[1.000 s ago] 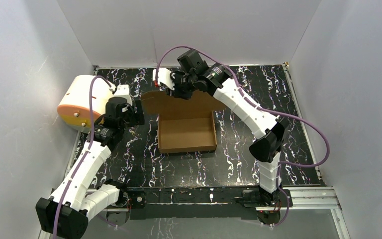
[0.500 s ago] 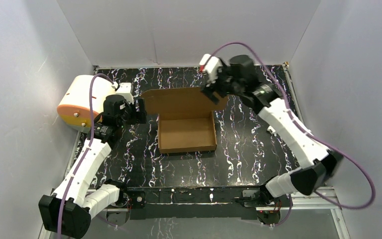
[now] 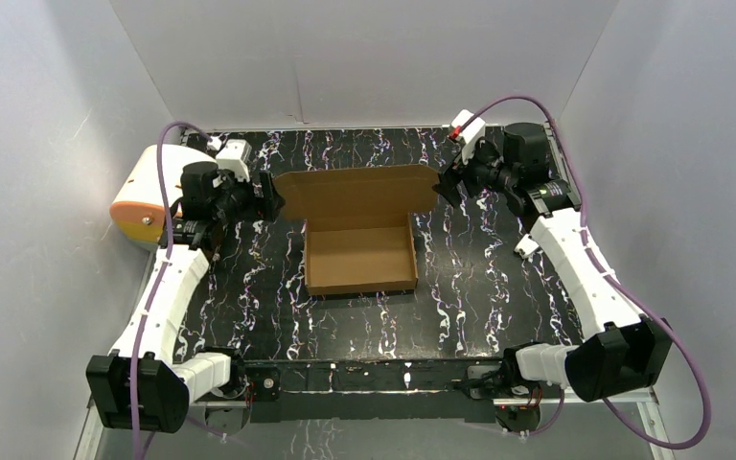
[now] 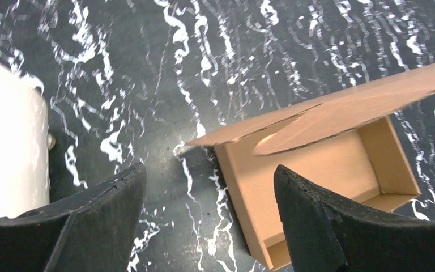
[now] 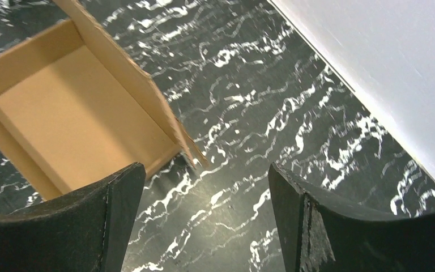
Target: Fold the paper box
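Observation:
The brown paper box point(image 3: 360, 259) sits mid-table as an open shallow tray, its lid point(image 3: 355, 195) raised at the far side. My left gripper point(image 3: 266, 199) is open and empty, just left of the lid's left end; its view shows the box's left corner point(image 4: 317, 164) between the fingers. My right gripper point(image 3: 448, 186) is open and empty, just right of the lid's right end; its view shows the tray point(image 5: 73, 113) to the left of the jaws.
A cream-white cylinder with an orange face point(image 3: 144, 196) lies at the far left, behind my left arm, and shows in the left wrist view point(image 4: 8, 153). White walls close in the black marbled table point(image 3: 479, 287) on three sides.
My right arm has swung from the lid's middle across to its right end and let the lid stand. My left gripper has shifted slightly back, level with the lid.

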`<act>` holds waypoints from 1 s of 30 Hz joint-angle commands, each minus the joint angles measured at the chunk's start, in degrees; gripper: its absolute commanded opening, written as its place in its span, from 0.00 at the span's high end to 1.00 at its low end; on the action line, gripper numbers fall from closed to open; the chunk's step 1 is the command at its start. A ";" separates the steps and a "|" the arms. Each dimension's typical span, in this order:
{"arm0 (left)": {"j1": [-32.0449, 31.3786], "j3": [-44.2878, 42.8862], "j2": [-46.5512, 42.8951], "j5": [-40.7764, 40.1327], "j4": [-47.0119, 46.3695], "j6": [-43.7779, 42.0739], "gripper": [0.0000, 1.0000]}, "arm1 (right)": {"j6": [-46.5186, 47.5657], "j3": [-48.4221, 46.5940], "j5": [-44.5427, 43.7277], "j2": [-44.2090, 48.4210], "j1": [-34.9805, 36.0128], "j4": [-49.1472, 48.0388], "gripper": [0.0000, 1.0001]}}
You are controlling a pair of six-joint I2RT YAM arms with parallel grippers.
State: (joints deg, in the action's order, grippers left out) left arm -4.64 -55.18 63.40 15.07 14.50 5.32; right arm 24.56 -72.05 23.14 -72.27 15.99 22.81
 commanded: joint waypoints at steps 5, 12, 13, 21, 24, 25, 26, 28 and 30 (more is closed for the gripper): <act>0.25 -8.90 3.28 11.42 0.51 -5.06 0.23 | 1.97 -2.48 10.78 -2.58 0.18 -5.02 0.17; 0.25 -13.73 7.54 16.42 2.92 -8.38 0.27 | 2.21 -5.28 13.76 -6.55 0.18 -4.46 0.32; 0.25 -14.27 8.17 17.27 3.04 -8.40 0.28 | 2.12 -5.48 14.34 -6.87 0.18 -4.52 0.34; -0.12 -15.74 8.09 18.91 4.19 -7.39 0.48 | -0.11 -6.49 14.20 -7.64 0.25 -3.08 0.60; -1.46 -15.11 6.95 17.39 4.19 -6.29 0.68 | -3.45 -5.35 12.66 -6.46 0.29 -4.84 0.70; -2.27 -14.84 6.50 16.17 4.17 -5.82 0.75 | -4.53 -4.99 12.13 -5.89 0.42 -5.53 0.72; -3.13 -14.48 6.10 14.37 4.21 -5.75 0.79 | -5.53 -4.61 11.54 -5.44 0.56 -5.81 0.76; -5.40 -13.61 5.40 10.57 4.44 -4.00 0.87 | -7.89 -3.63 8.85 -4.50 1.50 -6.98 0.81; -8.50 -12.86 4.73 4.77 4.56 -2.72 0.92 | -10.31 -2.72 4.54 -3.54 2.84 -7.84 0.87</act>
State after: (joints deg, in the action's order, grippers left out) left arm -8.60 -68.47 71.59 27.73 18.48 0.05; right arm 20.16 -75.68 33.63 -79.81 16.75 19.81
